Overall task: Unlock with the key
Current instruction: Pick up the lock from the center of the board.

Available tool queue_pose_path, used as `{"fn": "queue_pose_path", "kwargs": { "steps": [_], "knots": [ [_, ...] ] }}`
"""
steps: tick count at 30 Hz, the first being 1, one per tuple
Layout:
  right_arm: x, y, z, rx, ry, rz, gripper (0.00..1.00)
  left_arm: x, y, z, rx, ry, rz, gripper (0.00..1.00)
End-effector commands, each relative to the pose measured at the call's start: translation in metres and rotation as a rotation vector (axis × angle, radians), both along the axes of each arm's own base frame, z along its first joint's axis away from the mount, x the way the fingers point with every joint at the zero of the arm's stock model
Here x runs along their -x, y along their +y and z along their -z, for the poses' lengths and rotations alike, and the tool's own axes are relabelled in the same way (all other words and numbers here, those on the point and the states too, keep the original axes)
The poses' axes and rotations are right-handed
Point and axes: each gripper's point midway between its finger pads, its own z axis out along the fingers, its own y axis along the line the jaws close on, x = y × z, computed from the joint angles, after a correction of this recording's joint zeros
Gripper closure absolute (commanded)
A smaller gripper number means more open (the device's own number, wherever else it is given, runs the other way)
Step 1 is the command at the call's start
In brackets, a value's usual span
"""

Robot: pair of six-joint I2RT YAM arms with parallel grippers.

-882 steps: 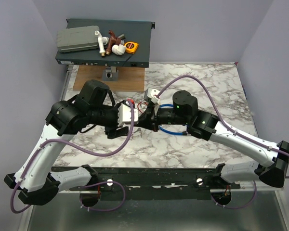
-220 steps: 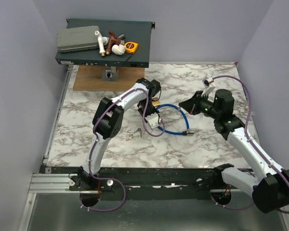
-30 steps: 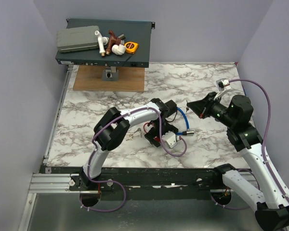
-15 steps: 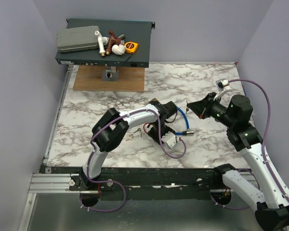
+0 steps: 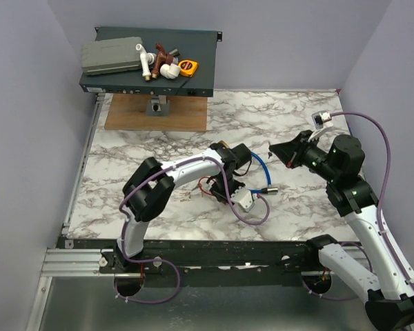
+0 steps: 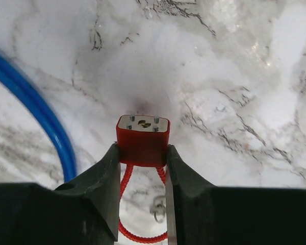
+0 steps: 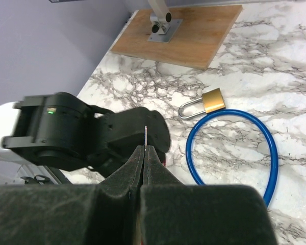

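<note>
**Left claw grips red padlock over marble slab.** The left arm (image 5: 186, 165) folds up from its base at 7 o'clock, bends sharply at the elbow and reaches to the middle of the white marble tabletop (image 5: 124, 158), wrist turned down. From the wrist camera we see the left claw (image 6: 142, 151) pinching the small red padlock (image 6: 143, 135) by the two sides of its block-shaped body. The body's metal-studded end face points toward the camera, and we cannot tell whether the lock touches the stone. The thin red cord (image 6: 125, 181) loops back between the fingers. A blue cable loop (image 6: 46, 122) runs past at 9 o'clock of the red padlock.

The right arm (image 5: 362, 207) rises from 5 o'clock, held high and angled toward the centre. The right claw (image 7: 144, 149) sits at 2 o'clock of the left one, apart from it. Its fingers are pressed together. A thin silver sliver (image 7: 145, 133) stands at their tips, and we cannot say what it is. In that wrist view a brass padlock with a silver shackle (image 7: 213, 100) lies at 1 o'clock of the tips, just beside the blue cable. A wooden board (image 7: 204, 30) lies at 12 o'clock.
</note>
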Motion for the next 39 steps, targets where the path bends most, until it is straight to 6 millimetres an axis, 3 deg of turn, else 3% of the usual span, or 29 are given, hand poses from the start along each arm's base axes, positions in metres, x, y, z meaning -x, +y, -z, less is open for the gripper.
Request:
{"fn": "queue_pose_path", "kwargs": {
  "steps": [1,5,9,12,19,23,39],
  "knots": [
    [-0.005,-0.006,-0.018,0.003,-0.050,0.038,0.99,-0.005,0.005,-0.079,0.085,-0.052,-0.065,1.00],
    [-0.009,-0.007,-0.027,-0.002,-0.074,0.049,0.99,-0.011,0.013,-0.152,0.186,-0.103,-0.135,1.00],
    [-0.008,-0.004,-0.037,-0.016,-0.106,0.029,0.99,0.008,0.031,-0.224,0.354,-0.161,-0.122,1.00],
    [-0.004,0.002,-0.043,-0.033,-0.141,-0.016,0.99,0.035,0.048,-0.273,0.536,-0.221,-0.051,1.00],
    [0.000,0.016,-0.043,-0.062,-0.181,-0.109,0.99,0.090,0.070,-0.342,0.974,-0.567,0.241,1.00],
    [0.002,0.023,-0.052,-0.085,-0.220,-0.153,0.99,0.107,0.074,-0.359,1.076,-0.606,0.280,1.00],
    [0.005,0.044,-0.054,-0.111,-0.228,-0.313,0.99,0.130,0.075,-0.395,1.212,-0.684,0.375,1.00]
  ]
}}
